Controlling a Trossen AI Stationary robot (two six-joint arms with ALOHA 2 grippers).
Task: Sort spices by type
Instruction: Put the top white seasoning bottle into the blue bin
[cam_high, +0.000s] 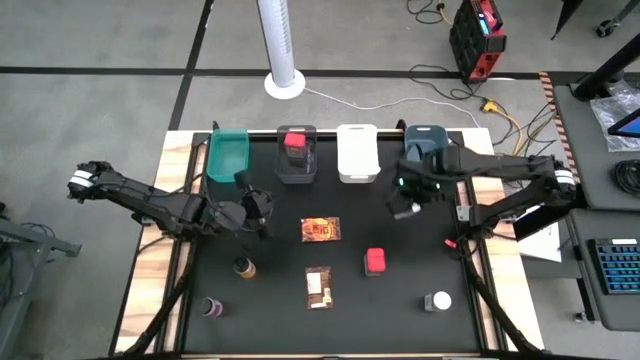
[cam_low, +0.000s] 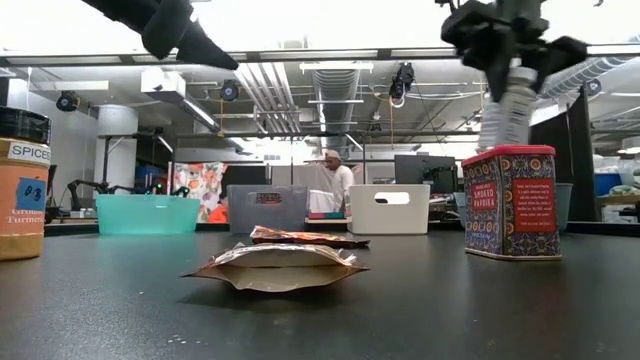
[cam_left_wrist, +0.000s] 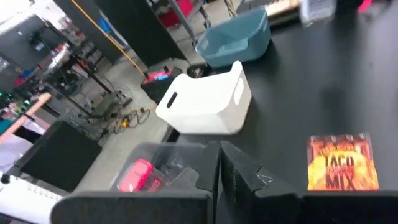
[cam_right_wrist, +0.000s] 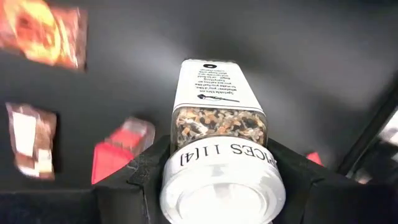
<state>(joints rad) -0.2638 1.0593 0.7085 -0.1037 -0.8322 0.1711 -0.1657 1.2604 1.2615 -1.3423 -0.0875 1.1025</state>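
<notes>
My right gripper (cam_high: 405, 206) hangs above the table's right half, in front of the blue bin (cam_high: 424, 143), shut on a white-capped spice jar (cam_right_wrist: 214, 115). My left gripper (cam_high: 260, 205) is shut and empty, raised over the table's left half near the teal bin (cam_high: 228, 155). On the table lie an orange packet (cam_high: 320, 230), a brown packet (cam_high: 318, 287), a red tub (cam_high: 375, 262), a second white-capped jar (cam_high: 437, 301), a dark-capped brown bottle (cam_high: 243, 267) and a purple bottle (cam_high: 212, 306). Another red tub (cam_high: 295, 142) sits inside the grey bin (cam_high: 296, 168). My right gripper pinches the jar between its two fingers (cam_right_wrist: 146, 168) at the neck (cam_right_wrist: 217, 149), just below the white cap (cam_right_wrist: 221, 196). The fingers come from above, the cap toward the wrist. The jar (cam_low: 505, 105) hangs below them, slightly tilted and lifted clear of the table.
Four bins stand in a row along the far edge: teal, grey, white (cam_high: 357, 152), blue. In the low view the red tub (cam_low: 510, 205) stands below the held jar. A person (cam_low: 340, 180) stands in the room behind the table.
</notes>
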